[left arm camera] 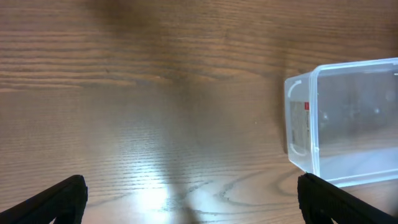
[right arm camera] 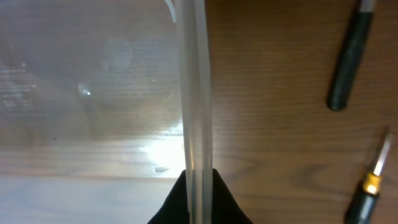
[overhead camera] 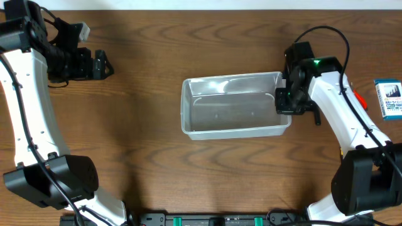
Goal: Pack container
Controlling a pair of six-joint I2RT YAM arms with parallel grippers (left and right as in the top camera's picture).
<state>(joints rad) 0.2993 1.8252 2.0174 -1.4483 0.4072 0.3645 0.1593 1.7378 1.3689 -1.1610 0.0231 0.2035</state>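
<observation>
Clear rectangular plastic tub [overhead camera: 232, 110] sits mid brown wooden worktop [overhead camera: 151, 163]. Right pincer [overhead camera: 284, 100] clamped together on the tub's right-end rim. Left pincer [overhead camera: 107, 64] jaws wide apart, well left of tub.

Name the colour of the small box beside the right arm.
Blue and white box, best seen overhead.

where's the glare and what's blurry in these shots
Overhead: sharp, white sheen on the container, faint arm shadows on the table. Left wrist: bright glare patch on the wood near the bottom edge, far wood blurred. Right wrist: the container's rim sits close to the lens and is out of focus, glare shows through its floor, the black tool handle is soft.
</observation>
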